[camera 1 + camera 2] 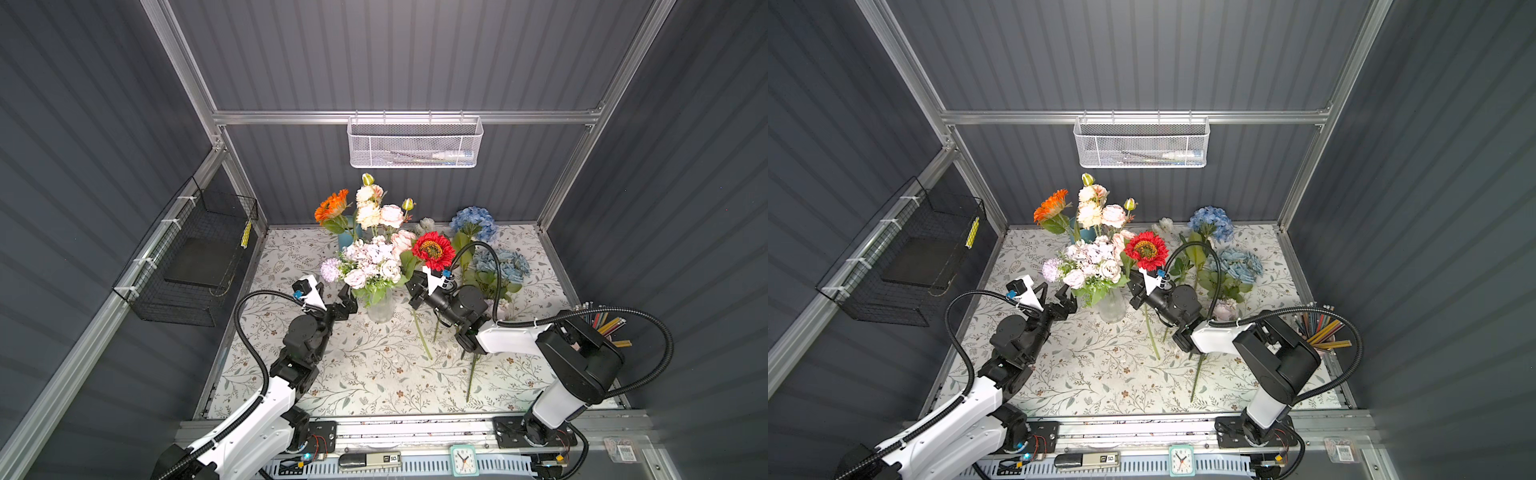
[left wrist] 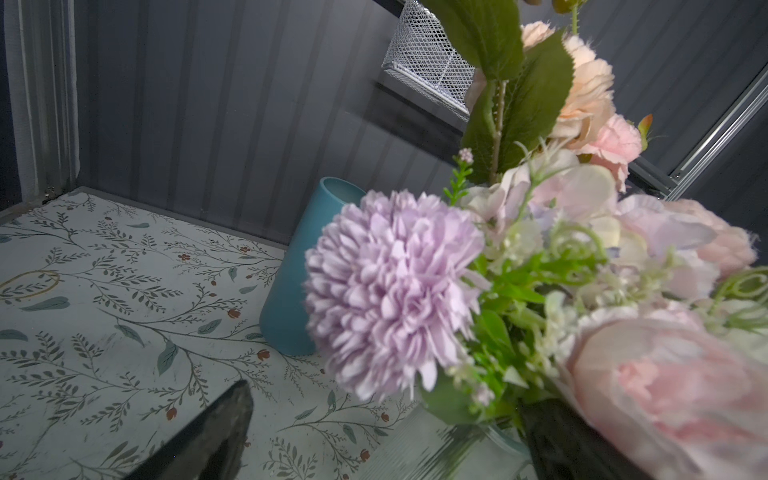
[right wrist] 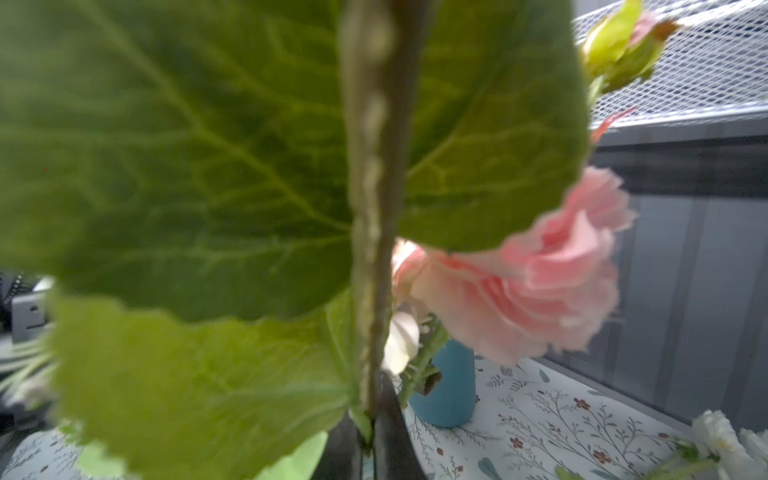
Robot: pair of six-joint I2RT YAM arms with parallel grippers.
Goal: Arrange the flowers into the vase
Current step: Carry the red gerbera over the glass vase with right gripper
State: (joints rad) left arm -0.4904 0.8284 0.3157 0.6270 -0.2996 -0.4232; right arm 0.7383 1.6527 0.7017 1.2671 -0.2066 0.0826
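red flower: right of glass vase, stem steep, head up-far, cut end near | right gripper: clamped on stem | left gripper: wide, empty | glass vase: pink-lilac bunch | blue vase: orange daisy, peach roses

Red daisy: upright, stem clamped in my right pincer, just right of the glass vase; stem tail slants down below the grip. Glass vase: upright, mid-bench, holding a pink, white and lilac bunch. Orange daisy and cream and peach roses stand in the teal vase at the back edge. Blue hydrangea and dusty-blue flowers lie toward the back right corner.
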